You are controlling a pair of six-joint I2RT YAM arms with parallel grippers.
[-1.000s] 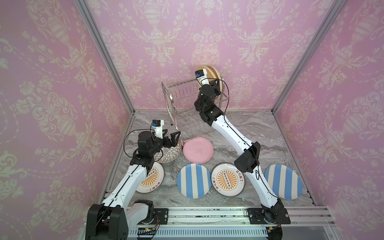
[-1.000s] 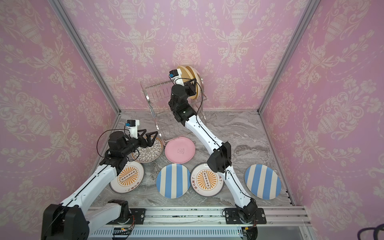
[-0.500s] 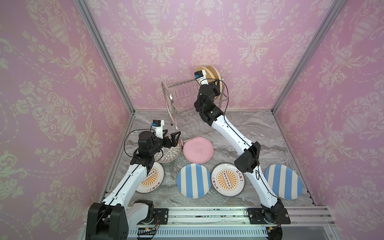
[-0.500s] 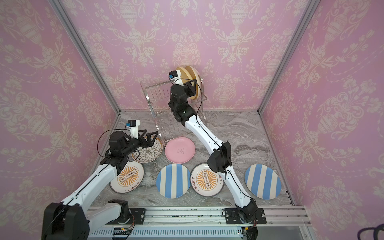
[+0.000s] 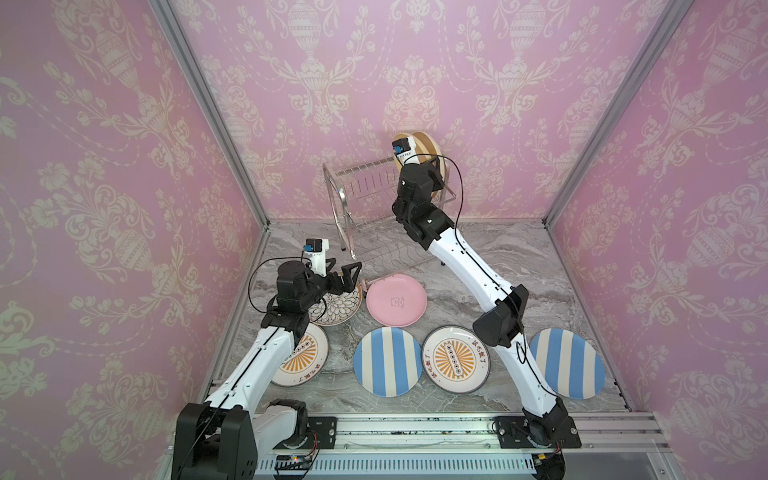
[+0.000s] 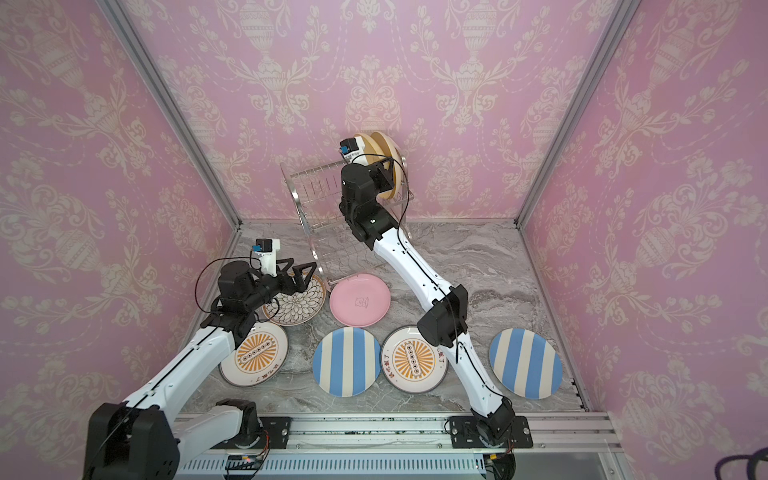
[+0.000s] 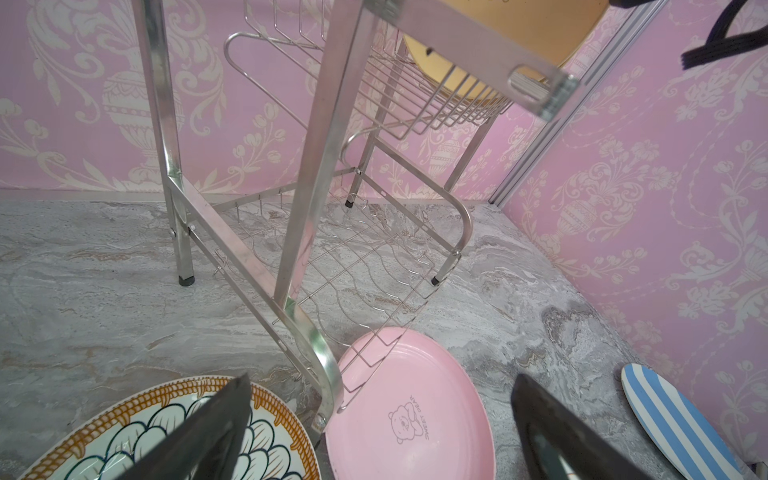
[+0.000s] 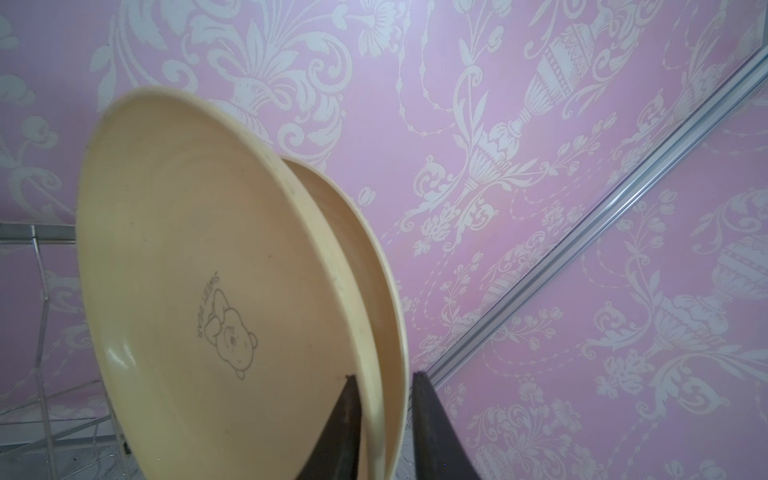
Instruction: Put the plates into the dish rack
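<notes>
Both top views: two plates (image 5: 428,143) stand on edge in the shiny wire rack (image 5: 361,187), six lie flat on the marble table (image 5: 532,257). Left wrist view: the left gripper (image 7: 380,376) is spread and empty, with the glossy pink plate (image 7: 411,415) just ahead of its jaws. Right wrist view: the right gripper (image 8: 381,374) straddles the rims of the smooth cream plate (image 8: 199,270) and yellow plate (image 8: 370,266); whether it pinches them cannot be told

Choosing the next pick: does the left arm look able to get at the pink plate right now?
Likely yes: the open left gripper hovers beside the pink plate, nothing on it; only the shelf of the dish rack overhangs its far rim.
</notes>
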